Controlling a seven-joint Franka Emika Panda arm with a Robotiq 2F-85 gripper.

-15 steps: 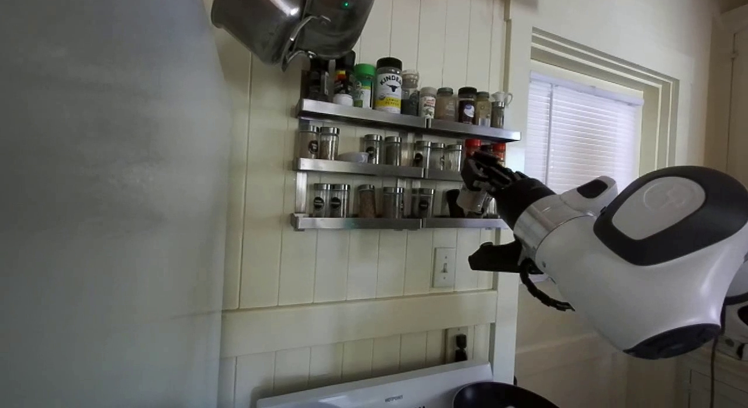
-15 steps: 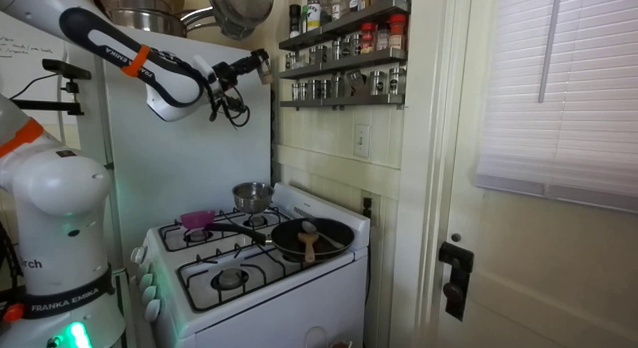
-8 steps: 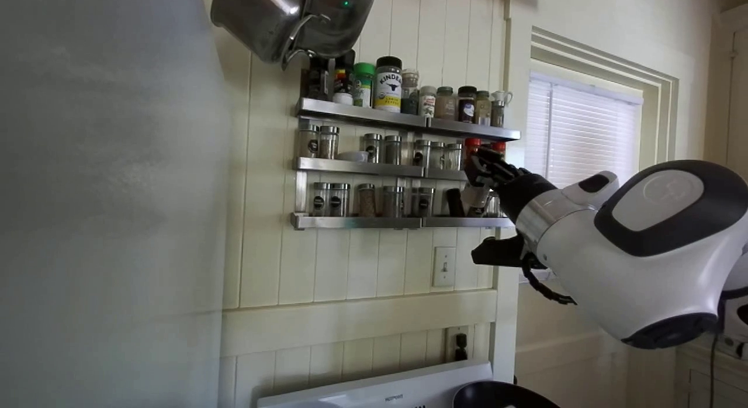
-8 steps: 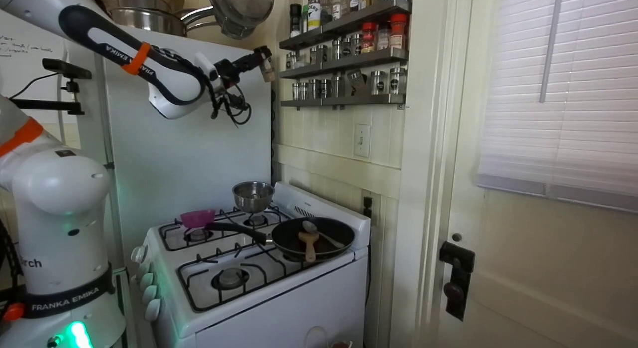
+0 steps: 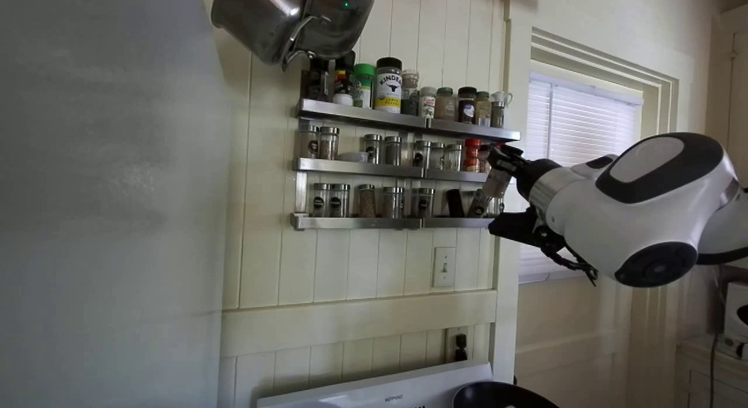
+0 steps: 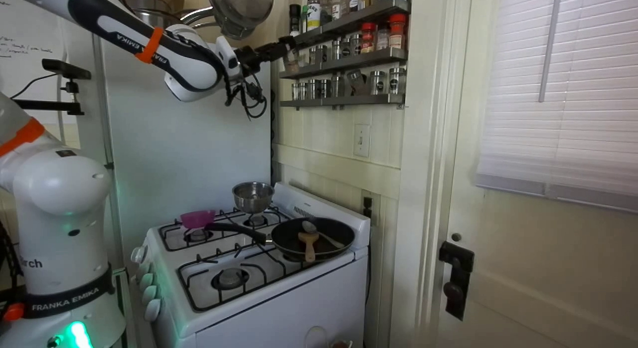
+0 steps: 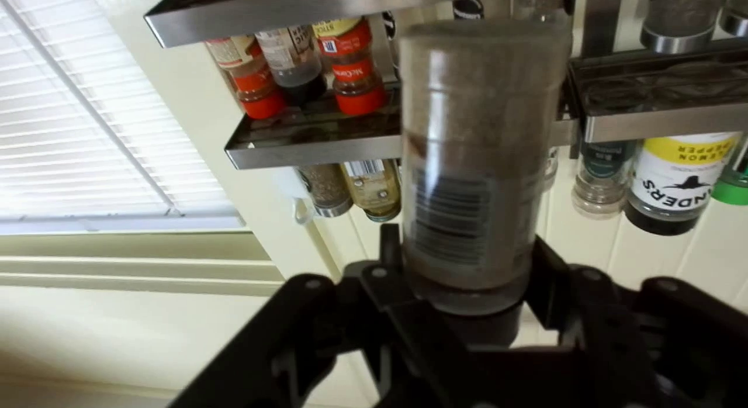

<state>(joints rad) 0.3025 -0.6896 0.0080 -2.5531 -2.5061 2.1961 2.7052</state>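
Observation:
My gripper [image 7: 467, 265] is shut on a clear spice jar [image 7: 476, 151] with grey-brown powder and a barcode label. The wrist view stands upside down, and the jar's dark cap end points down in it. In both exterior views the gripper [image 5: 507, 158] [image 6: 287, 48] holds the jar [image 5: 497, 183] [image 6: 291, 63] by its upper part, tilted, in the air before the wall shelves. Behind it are the top shelf [image 7: 315, 154] and the middle shelf [image 7: 327, 13]. Red-capped jars [image 7: 356, 69] stand on the middle shelf. I cannot tell whether the jar touches anything else.
The bottom shelf [image 5: 356, 222] holds several jars, with one leaning [image 6: 355, 82]. Pots [image 6: 241, 11] hang beside the fridge [image 6: 189, 133]. Below stands a stove [image 6: 279, 298] with a black pan [image 6: 329, 238], a steel bowl [image 6: 253, 197] and a pink bowl [image 6: 198, 218].
The arm has raised the gripper and held jar and moved them closer to the shelves, rightward in both exterior views. The grip on the jar looks the same.

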